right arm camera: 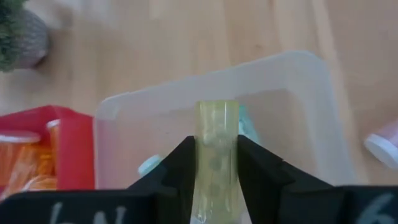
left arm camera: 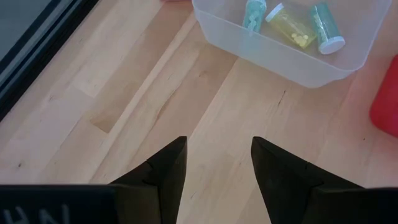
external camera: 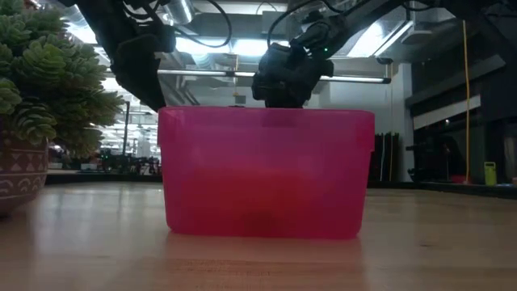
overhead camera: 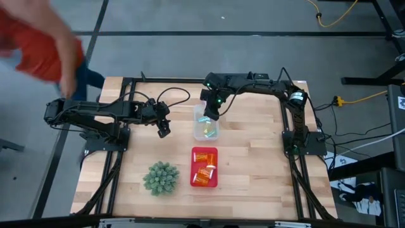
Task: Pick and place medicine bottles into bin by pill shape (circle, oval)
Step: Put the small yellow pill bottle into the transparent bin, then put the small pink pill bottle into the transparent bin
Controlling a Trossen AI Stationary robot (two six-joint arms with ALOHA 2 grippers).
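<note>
High view: right claw (overhead camera: 211,113) at centre frame, hanging over the upper end of clear bin (overhead camera: 205,125), clamped on a yellow-green vial (right arm camera: 217,155). Right wrist view: vial pinched between both fingers, long axis running away from the camera, bin floor directly beneath, teal vials (right arm camera: 151,165) peeking either side of the fingers. Key relation: held vial sits straight above the clear bin, so next move likely just a release or short drop, no sideways travel needed; judged, not seen. Risk: vial could land across the ones already inside, or clip the rim if claw drifts.

Left claw (overhead camera: 164,130) left of centre over bare tabletop (overhead camera: 253,158), fingers part open and empty, clear bin just off to its right. Left wrist view: yellow vial (left arm camera: 290,26) and two teal vials lying flat in the clear bin at upper right.

Red bin (overhead camera: 204,167) below centre holds orange bottles (overhead camera: 204,174). Right arm clearly nearer both bins. Green spiky plant (overhead camera: 161,177) lower left, well apart. Pink vial (right arm camera: 384,144) at right edge of right wrist view, outside the bin
</note>
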